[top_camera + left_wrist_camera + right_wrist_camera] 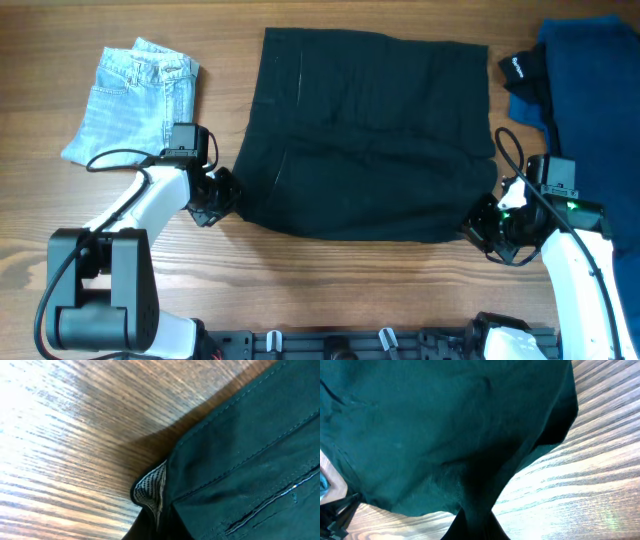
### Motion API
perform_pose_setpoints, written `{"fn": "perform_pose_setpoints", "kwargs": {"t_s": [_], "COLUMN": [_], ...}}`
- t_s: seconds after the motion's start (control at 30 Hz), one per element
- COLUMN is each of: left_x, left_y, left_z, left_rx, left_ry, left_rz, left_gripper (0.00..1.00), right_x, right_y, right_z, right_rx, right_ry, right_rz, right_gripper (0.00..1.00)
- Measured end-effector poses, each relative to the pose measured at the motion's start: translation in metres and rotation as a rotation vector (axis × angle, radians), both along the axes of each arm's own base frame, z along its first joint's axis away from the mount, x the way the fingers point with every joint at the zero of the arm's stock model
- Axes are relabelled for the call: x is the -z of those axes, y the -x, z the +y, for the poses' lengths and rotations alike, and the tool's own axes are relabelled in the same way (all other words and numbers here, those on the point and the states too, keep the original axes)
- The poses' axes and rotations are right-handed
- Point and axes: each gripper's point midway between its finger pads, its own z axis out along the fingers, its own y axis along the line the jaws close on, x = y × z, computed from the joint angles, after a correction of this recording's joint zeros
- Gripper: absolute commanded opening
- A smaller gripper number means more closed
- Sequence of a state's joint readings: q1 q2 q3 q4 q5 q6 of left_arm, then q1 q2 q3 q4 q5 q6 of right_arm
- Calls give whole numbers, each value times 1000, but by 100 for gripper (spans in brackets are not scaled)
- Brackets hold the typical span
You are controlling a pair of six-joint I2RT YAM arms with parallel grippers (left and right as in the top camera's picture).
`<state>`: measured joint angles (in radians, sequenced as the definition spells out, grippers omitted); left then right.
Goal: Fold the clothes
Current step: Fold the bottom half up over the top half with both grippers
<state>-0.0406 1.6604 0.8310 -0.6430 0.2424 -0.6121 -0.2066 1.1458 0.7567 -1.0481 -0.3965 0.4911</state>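
Black shorts (365, 130) are being pinched by left gripper (222, 198) and right gripper (478, 228); a thinly held corner is probably risking being dropped.

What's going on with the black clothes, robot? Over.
Left tool and right tool pinch black garment by its near corners. Garment spread out, not yet folded. Jeans and blue clothes lie aside.

I'm seeing the spread garment (365, 130) reading black from overhead | at my wrists it's showing dark teal-green with tonal stitching | its lining (150, 487) is showing a fine black-and-white weave | folded jeans (135, 100) are looking faded light blue | side cloth (590, 80) is showing navy | table (330, 290) is showing brown streaked grain
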Motion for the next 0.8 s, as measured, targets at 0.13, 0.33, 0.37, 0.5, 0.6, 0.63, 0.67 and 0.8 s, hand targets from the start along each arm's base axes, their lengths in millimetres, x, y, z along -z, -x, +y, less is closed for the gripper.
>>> {"fn": "perform_pose_setpoints", "kwargs": {"t_s": [0.13, 0.33, 0.37, 0.5, 0.6, 0.63, 0.67, 0.8], "left_x": [-4, -75, -87, -135, -184, -202, -217, -226], "left_y": [32, 75, 80, 74, 45, 33, 20, -17], "left_z": [1, 3, 4, 5, 3, 3, 2, 3], "left_rx": [0, 16, 22, 39, 71, 83, 100, 159], "left_ry": [-2, -2, -5, -8, -15, -19, -26, -69], "left_rz": [123, 44, 3, -246, -458, -527, -589, -651], "left_gripper": [4, 4, 4, 4, 4, 4, 4, 4], "right_x": [-23, -82, -86, -108, -120, -123, -124, -127], "right_y": [-4, -8, -6, -21, -51, -65, -80, -140], "right_z": [-1, -2, -2, -4, -6, -8, -9, -9], "right_rx": [-35, -58, -63, -70, -58, -52, -42, -13], "right_ry": [10, 25, 27, 45, 41, 38, 30, -42], "right_rz": [-19, -63, -61, -149, -259, -299, -333, -463], "right_gripper": [4, 4, 4, 4, 4, 4, 4, 4]}}
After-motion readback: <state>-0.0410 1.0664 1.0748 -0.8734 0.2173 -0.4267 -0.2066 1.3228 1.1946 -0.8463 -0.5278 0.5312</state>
